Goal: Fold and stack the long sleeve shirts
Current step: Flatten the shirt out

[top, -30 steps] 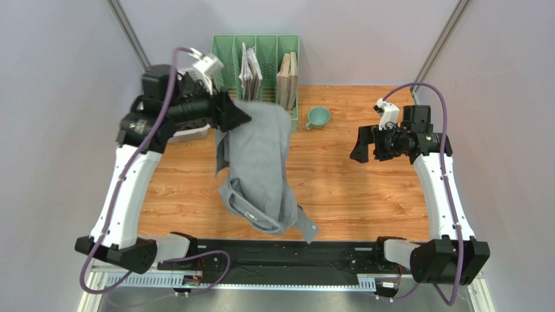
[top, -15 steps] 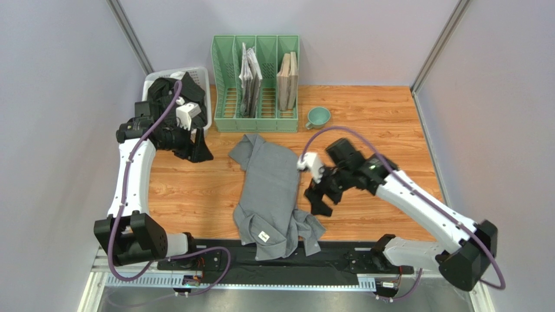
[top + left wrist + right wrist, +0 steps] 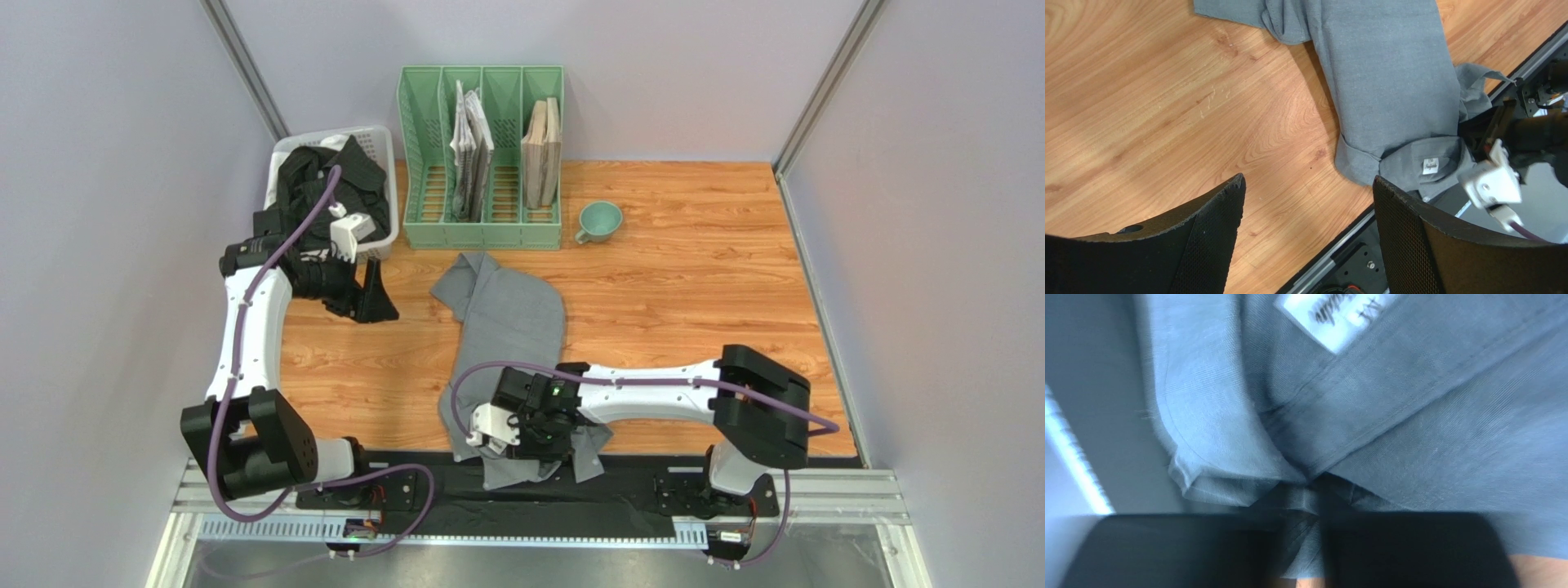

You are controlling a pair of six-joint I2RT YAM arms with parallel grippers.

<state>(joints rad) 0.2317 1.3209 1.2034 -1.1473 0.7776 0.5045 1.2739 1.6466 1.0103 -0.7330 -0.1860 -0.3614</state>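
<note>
At the near edge of the table (image 3: 687, 270), top view: the grey shirt (image 3: 509, 325) lies with its long axis running far to near. Its far end points toward the green file rack (image 3: 423, 184), and its collar end is bunched at the near edge. The right pincer (image 3: 540, 441) sits on that collar end. The left pincer (image 3: 374, 298) stands apart, to the left of the far end. The black shirt (image 3: 321, 184) is heaped in the white basket (image 3: 285, 147), far left.

Left wrist view: the left pincer (image 3: 1309, 184) is open and empty over bare table (image 3: 1155, 110). The grey shirt (image 3: 1389, 79) lies ahead, not touching.

Right wrist view, blurred: the right pincer (image 3: 1303, 530) is drawn in on a gathered fold of the grey shirt (image 3: 1425, 429), below the neck label (image 3: 1333, 318). The grip appears made.

Judgement: the right arm commands the near end; the far end falls to the left arm, which is the nearer one.
</note>
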